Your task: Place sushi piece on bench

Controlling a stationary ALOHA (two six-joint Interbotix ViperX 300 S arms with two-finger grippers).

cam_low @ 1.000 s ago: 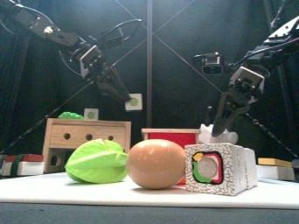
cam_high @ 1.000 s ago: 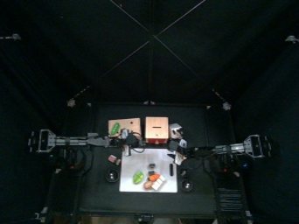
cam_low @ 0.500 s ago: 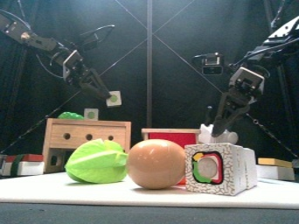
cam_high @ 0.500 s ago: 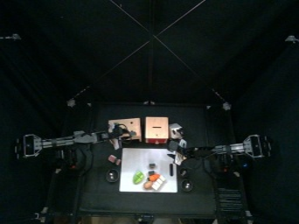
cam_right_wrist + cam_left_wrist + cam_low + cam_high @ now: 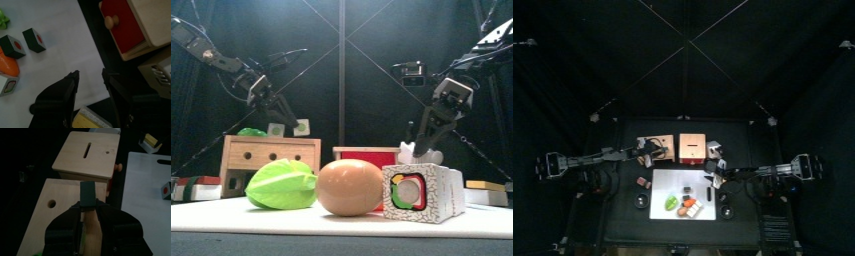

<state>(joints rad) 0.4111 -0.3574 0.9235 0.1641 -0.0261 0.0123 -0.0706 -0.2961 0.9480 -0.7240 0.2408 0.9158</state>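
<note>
My left gripper (image 5: 289, 122) is shut on the sushi piece (image 5: 301, 127), a small white square with a dark centre. It hangs just above the right end of the wooden bench (image 5: 271, 156). From above, that gripper (image 5: 647, 151) is over the bench (image 5: 657, 143). The left wrist view shows the sushi piece (image 5: 89, 224) edge-on between the jaws, over the bench's holed top (image 5: 55, 223). My right gripper (image 5: 90, 82) is open and holds nothing, above the white board (image 5: 67, 45). It hangs at the right (image 5: 425, 138) in the front view.
A wooden box with a slot (image 5: 87, 155) and a red side (image 5: 369, 154) stands beside the bench. On the white board (image 5: 251, 216) are a green fruit (image 5: 282, 186), a brown egg (image 5: 350, 187) and a patterned cube (image 5: 422, 193). Two dark sushi pieces (image 5: 33, 40) lie there too.
My left arm has shifted a little with the sushi piece, still above the bench. The right arm has not moved.
</note>
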